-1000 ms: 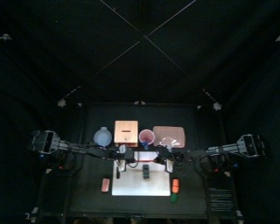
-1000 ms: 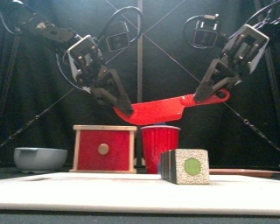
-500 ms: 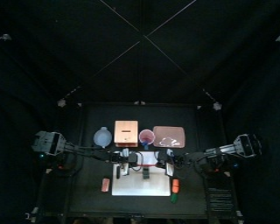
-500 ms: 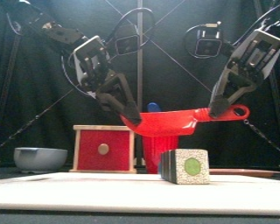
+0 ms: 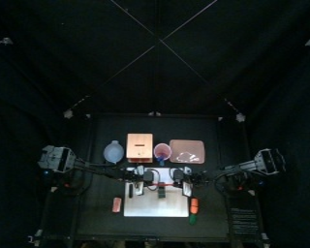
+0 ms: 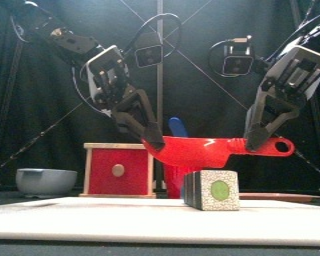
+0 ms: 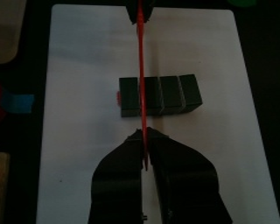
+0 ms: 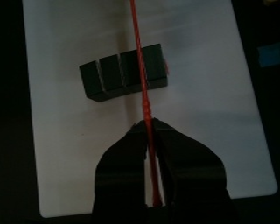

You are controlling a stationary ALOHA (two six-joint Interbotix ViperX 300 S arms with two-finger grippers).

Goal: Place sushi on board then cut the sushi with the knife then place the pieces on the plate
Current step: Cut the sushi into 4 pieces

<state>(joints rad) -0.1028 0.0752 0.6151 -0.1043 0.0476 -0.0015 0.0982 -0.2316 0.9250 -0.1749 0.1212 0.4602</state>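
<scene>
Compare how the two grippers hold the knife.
The left gripper clamps the red knife at its blade end; the right gripper at its handle end. The left gripper hangs left of the sushi, the right gripper right of it. Both are shut on the knife, above the board.

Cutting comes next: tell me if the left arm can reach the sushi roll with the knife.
Probably yes: both the left gripper and right gripper hold the red knife directly over the sushi roll, nothing between.
</scene>
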